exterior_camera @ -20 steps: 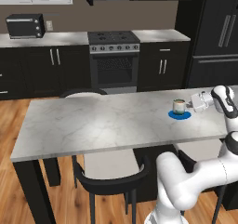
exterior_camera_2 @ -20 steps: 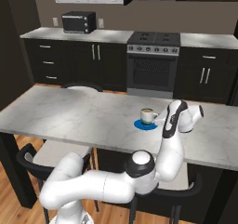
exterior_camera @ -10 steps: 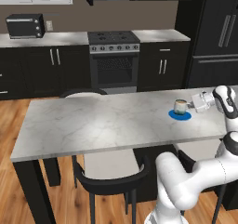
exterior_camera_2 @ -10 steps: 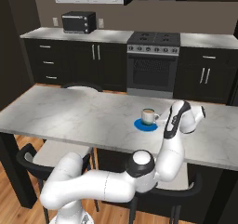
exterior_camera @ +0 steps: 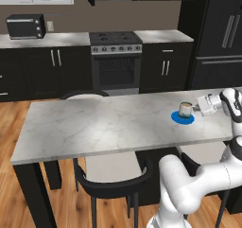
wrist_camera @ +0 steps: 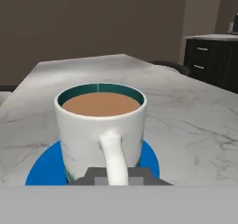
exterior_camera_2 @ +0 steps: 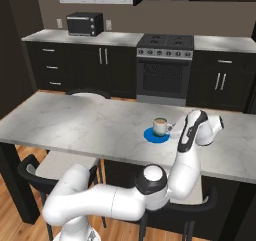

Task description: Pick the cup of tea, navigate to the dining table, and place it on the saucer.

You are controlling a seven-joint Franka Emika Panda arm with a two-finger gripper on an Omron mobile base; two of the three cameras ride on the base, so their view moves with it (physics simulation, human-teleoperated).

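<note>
Kitchen: stove [exterior_camera: 116, 38], dark cabinets [exterior_camera_2: 105, 65].

A black toaster oven [exterior_camera: 25, 26] is sitting at the counter's [exterior_camera: 56, 39] left end, a steel range [exterior_camera: 116, 61] is standing mid-run, and a dark fridge [exterior_camera: 218, 38] is flanking its right.

The small white cup of tea [wrist_camera: 100, 135] stands upright on the flat round bright-blue saucer [wrist_camera: 44, 168], full of brown liquid, its handle turned to the camera on the hand. The saucer lies on the long dining table with white-grey marble top [exterior_camera: 94, 125], near its middle.
</note>
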